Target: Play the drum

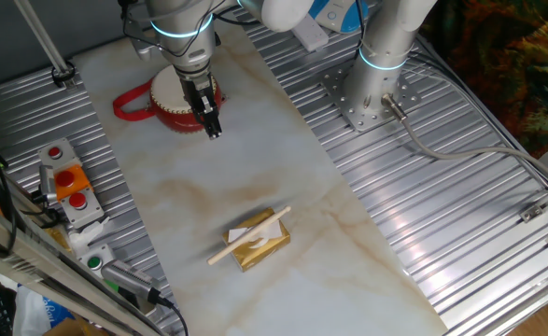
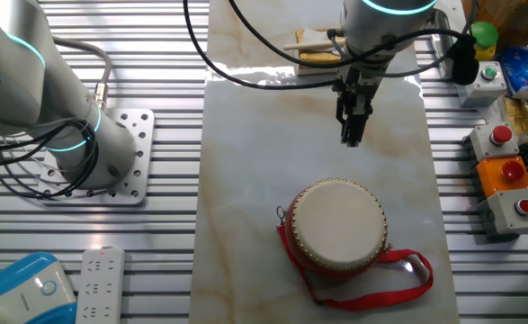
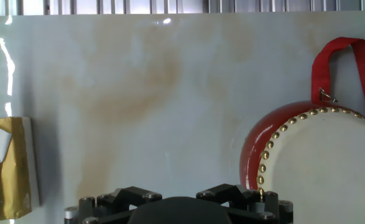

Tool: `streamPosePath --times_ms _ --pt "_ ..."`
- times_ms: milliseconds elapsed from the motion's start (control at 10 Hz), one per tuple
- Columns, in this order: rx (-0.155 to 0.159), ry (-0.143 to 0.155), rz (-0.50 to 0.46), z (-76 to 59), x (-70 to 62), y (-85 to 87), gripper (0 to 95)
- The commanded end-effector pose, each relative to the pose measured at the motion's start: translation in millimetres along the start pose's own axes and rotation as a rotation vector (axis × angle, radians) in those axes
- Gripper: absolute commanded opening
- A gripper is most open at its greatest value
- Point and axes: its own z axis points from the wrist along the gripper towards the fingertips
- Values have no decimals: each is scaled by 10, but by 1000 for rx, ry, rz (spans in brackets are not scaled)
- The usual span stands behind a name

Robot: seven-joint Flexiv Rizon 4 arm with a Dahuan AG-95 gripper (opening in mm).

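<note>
The drum (image 1: 169, 90) is small and round with a red body and a cream head. It stands at the far end of the marble board (image 1: 255, 177), with its red strap (image 1: 129, 105) lying beside it. It also shows in the other fixed view (image 2: 338, 225) and at the right edge of the hand view (image 3: 322, 162). My gripper (image 1: 213, 129) hangs above the board just off the drum's rim, on the side toward the gold block (image 1: 259, 245). Its fingers look closed together and empty in both fixed views. A wooden stick (image 1: 250, 235) lies across the gold block.
Button boxes (image 1: 68, 187) stand on the ribbed metal beside the board, and show in the other fixed view (image 2: 506, 175). A second arm's base (image 1: 372, 89) is bolted at the other side. A white power strip (image 2: 97, 283) lies near it.
</note>
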Motion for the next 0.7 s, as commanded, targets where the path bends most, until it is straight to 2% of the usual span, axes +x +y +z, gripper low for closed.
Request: streamPosePath --times_ms 100,200,300,500,700 --pt "0 0 0 0 1 -1 950" --pt "-34 -64 -180 -2 0 -1 0" --pt "-58 -62 -171 -3 0 -1 0" --pt "-64 -57 -167 -3 0 0 0" --pt "-65 -36 -161 -3 0 0 0"
